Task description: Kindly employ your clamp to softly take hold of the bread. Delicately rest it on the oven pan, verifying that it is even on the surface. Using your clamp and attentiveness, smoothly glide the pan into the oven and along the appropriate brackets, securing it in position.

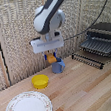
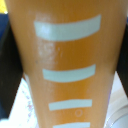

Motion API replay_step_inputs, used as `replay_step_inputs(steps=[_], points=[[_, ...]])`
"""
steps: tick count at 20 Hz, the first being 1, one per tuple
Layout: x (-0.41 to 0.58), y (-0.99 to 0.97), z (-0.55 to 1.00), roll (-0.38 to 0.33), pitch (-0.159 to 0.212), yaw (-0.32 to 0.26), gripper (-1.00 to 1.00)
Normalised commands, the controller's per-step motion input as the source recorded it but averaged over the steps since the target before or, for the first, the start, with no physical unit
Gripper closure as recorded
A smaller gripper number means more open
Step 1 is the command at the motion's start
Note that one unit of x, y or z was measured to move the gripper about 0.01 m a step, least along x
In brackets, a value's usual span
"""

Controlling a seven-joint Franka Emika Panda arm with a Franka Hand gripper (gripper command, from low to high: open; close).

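The bread (image 2: 67,65) fills the wrist view, blurred, cut off at 12 and 6 o'clock, hiding nearly all beneath. In the exterior view most of it shows below the clamp, pinched between the fingers. The oven (image 1: 102,41) is cut off at 3 o'clock.

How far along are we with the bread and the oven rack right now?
The pickup looks done: the end effector holds the bread in the air above the blue mug, and the wrist view is filled with its orange surface. In hand is the carry. Left to do: set it flat on the rack, which sticks out of the oven, then slide the rack in.
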Motion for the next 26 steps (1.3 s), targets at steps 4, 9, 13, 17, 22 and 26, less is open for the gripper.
replay_step_inputs(steps=[4,9,13,17,22,26], points=[[0.191,-0.04,0.7,-0.042,0.057,-0.348,1.0],[0.142,-0.07,0.63,-0.018,0.045,-0.359,1.0],[0.026,-0.26,0.51,0.003,0.049,-0.335,1.0],[-0.201,-0.48,0.3,0.01,0.094,-0.267,1.0],[-0.202,-0.59,0.11,0.001,0.06,-0.231,1.0],[-0.107,-0.71,0.0,0.0,0.006,-0.195,1.0]])
